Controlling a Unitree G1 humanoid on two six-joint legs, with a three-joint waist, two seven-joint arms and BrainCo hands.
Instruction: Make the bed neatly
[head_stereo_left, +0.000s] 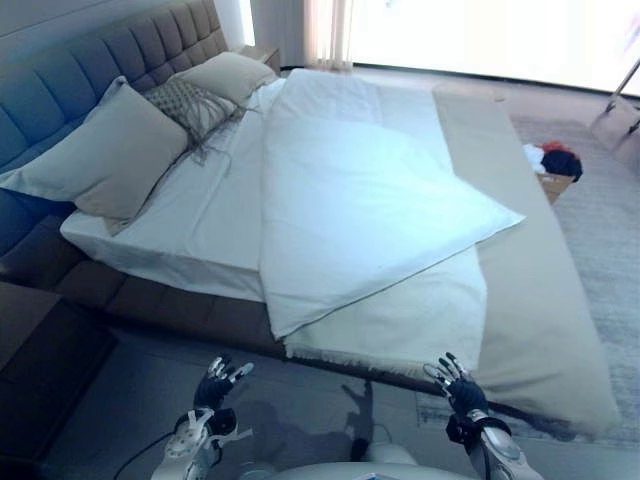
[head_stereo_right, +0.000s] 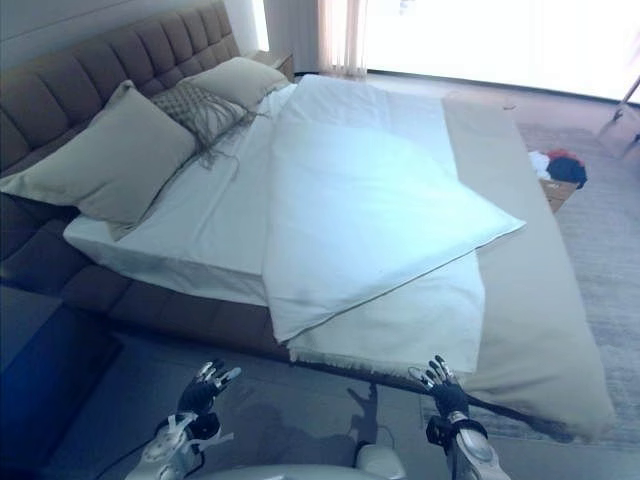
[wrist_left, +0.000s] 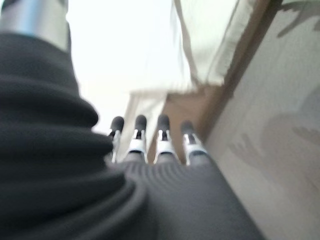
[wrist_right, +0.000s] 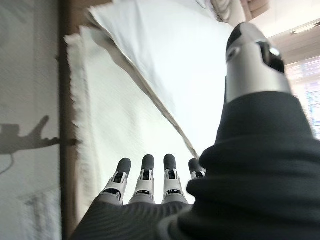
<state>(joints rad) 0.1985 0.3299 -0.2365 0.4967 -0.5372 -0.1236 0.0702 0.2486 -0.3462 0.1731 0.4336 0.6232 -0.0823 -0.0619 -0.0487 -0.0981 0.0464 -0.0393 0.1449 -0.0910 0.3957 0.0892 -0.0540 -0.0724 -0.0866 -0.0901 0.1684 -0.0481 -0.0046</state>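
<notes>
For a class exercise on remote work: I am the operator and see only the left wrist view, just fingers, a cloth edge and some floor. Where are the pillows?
Observer: Two beige pillows lean at the headboard, a fringed patterned cushion between them.
Operator: How does the cover lie?
Observer: The white duvet lies skewed, one corner pointing towards the foot of the bed, over a fringed cream blanket.
Operator: Is the right hand holding anything?
Observer: No. The right hand is open above the floor near the blanket's fringe, touching nothing; the left hand is open too.
Operator: Anything beside the bed?
Observer: A small basket with clothes stands on the rug at the foot of the bed.
</notes>
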